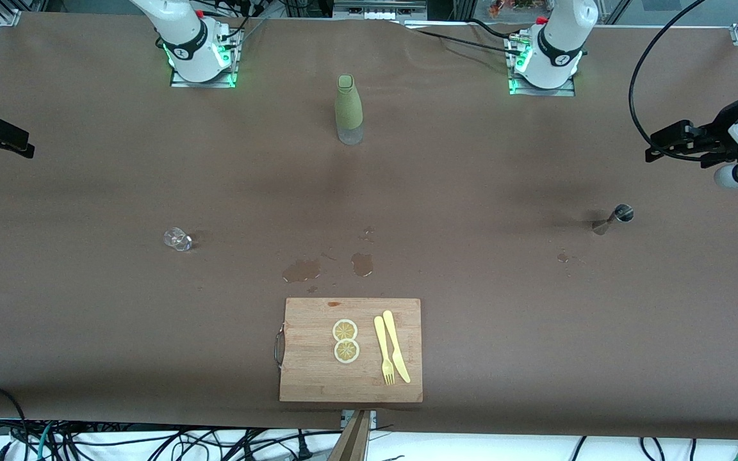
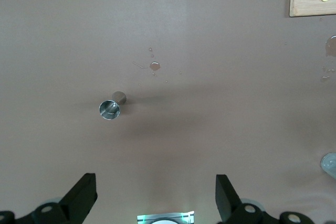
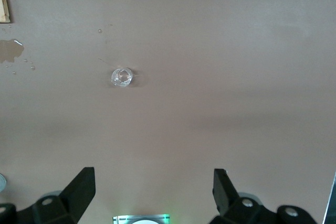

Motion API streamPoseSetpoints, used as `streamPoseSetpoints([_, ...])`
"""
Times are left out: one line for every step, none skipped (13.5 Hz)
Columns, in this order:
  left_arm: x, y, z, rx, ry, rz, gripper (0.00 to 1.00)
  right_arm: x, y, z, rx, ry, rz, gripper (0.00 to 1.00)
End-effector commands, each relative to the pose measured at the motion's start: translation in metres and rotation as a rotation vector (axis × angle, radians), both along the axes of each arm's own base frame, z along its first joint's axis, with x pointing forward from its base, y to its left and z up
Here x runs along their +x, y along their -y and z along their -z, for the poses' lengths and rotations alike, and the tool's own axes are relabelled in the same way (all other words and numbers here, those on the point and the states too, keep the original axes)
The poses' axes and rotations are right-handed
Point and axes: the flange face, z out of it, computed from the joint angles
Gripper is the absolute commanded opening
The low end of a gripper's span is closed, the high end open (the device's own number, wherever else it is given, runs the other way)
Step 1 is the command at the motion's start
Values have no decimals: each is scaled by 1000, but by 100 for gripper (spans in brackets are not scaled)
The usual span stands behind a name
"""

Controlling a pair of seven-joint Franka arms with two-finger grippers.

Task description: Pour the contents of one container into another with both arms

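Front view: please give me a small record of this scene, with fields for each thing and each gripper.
jigger: upright, toward the left arm's end
glass cup: upright, toward the right arm's end
bottle: upright, midway between the bases
board: nearest the camera, holds lemon slices, fork, knife
left gripper: open, empty, above jigger
right gripper: open, empty, above glass cup

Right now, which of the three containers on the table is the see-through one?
The tiny glass cup, toward the right arm's end of the table. The jigger is shiny silver metal, and the tall bottle is green.
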Motion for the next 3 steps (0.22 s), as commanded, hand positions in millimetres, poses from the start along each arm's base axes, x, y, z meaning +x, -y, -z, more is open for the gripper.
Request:
streamPoseSetpoints([-4,0,-2,22,19,-3,100,1,3,4,12,-2,1,100])
streamPoseSetpoints([-4,0,-2,22,21,-3,100,1,4,4,11,-2,-9,100])
streamPoseSetpoints([-4,0,-2,23,21,-3,100,1,4,4,11,-2,-8,100])
